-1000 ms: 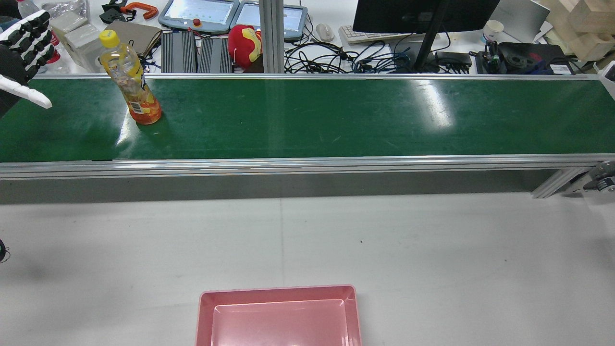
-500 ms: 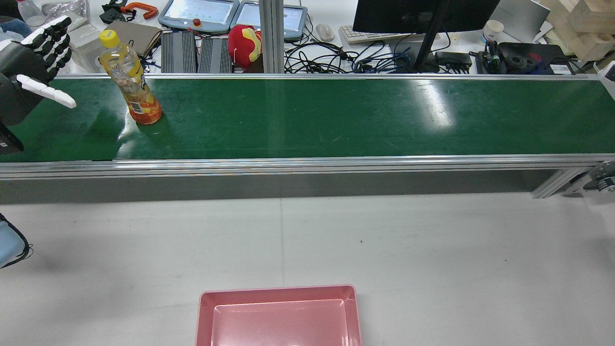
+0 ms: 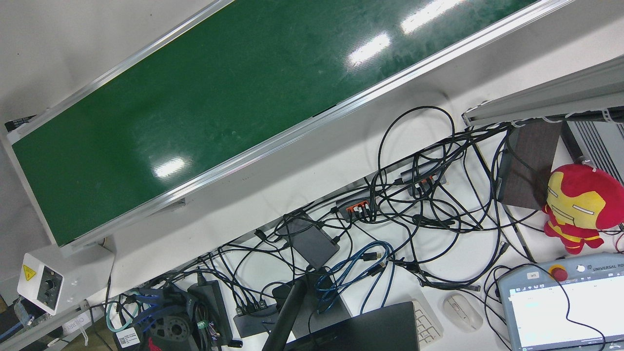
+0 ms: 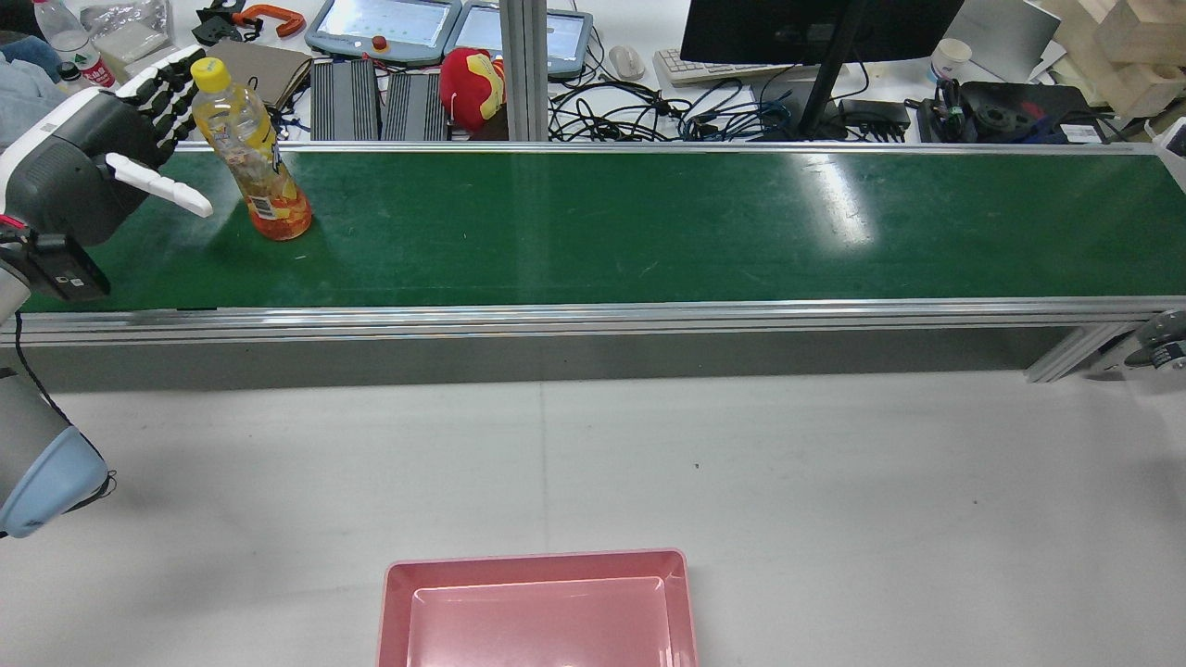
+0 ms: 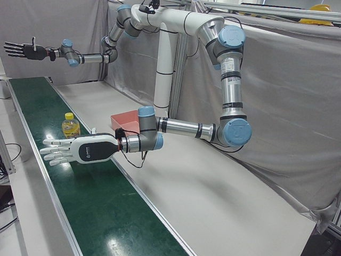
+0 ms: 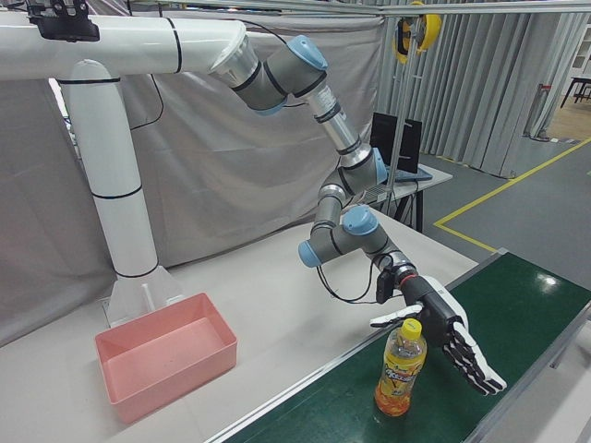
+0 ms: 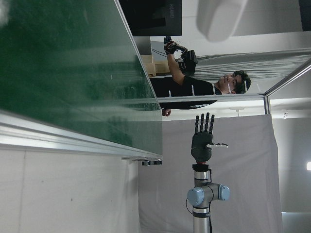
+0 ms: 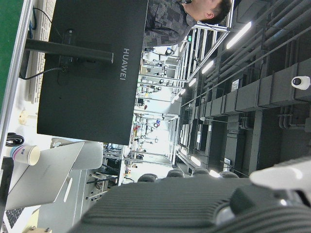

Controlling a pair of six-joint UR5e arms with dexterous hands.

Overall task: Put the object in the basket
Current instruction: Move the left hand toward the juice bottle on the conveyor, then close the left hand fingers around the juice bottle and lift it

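a red and yellow plush toy (image 3: 577,207) sits at the right edge of the front view beside tangled black cables (image 3: 419,214), with a white mouse (image 3: 462,312) at lower right and a black monitor (image 4: 815,28) atop the rear view.

Bottle (image 4: 252,153) upright on belt (image 4: 649,222) — basket (image 4: 537,607) on table (image 4: 834,482).

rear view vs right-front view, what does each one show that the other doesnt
Only the rear view shows the desk clutter beyond the belt: the monitor and the red plush toy. Only the right-front view shows the white pedestal and the grey curtain. Both show the bottle upright on the green belt, the open left hand beside it, and the pink basket.
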